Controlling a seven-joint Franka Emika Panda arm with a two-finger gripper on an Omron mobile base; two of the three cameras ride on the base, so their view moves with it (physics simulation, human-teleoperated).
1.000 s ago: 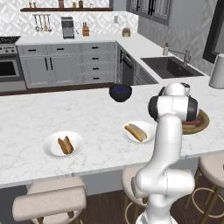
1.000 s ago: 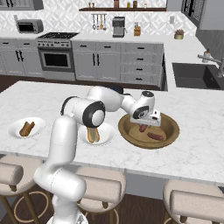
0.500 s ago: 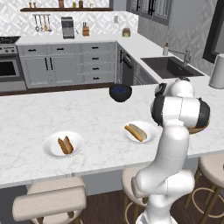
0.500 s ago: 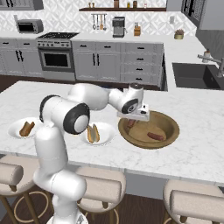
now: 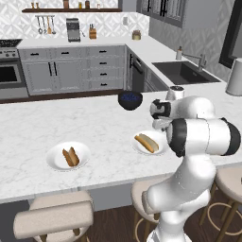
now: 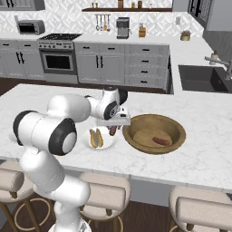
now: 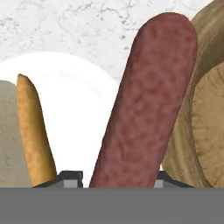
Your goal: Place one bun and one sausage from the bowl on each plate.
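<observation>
- Moved since a second ago: your end effector (image 6: 113, 131) has left the wooden bowl (image 6: 174, 131) and now hangs at the near plate (image 6: 108, 142), at its edge closest to the bowl.
- End effector: clenched on one sausage (image 7: 146, 105); in the hand view it rises between the two fingertips (image 7: 70, 177), and in the right base view a dark stub of it shows under the hand.
- Held sausage, position: above the gap between the plate's white rim and the bowl's outer wall; you cannot tell whether its lower end touches anything.
- Near plate, contents: one bun (image 6: 94, 137) lying on it; the same bun shows tan along the left of the hand view.
- Near plate, left base view: look beside the arm's elbow, where the plate (image 5: 137, 147) carries the bun (image 5: 146, 142).
- Far plate (image 5: 84, 158): well apart on the counter (image 5: 28, 127), with only a bun lying on it.
- Bowl, contents: one sausage (image 6: 159, 141) lying on the bottom.
- Blue bowl (image 5: 130, 100): further back on the counter, apart from both plates.
</observation>
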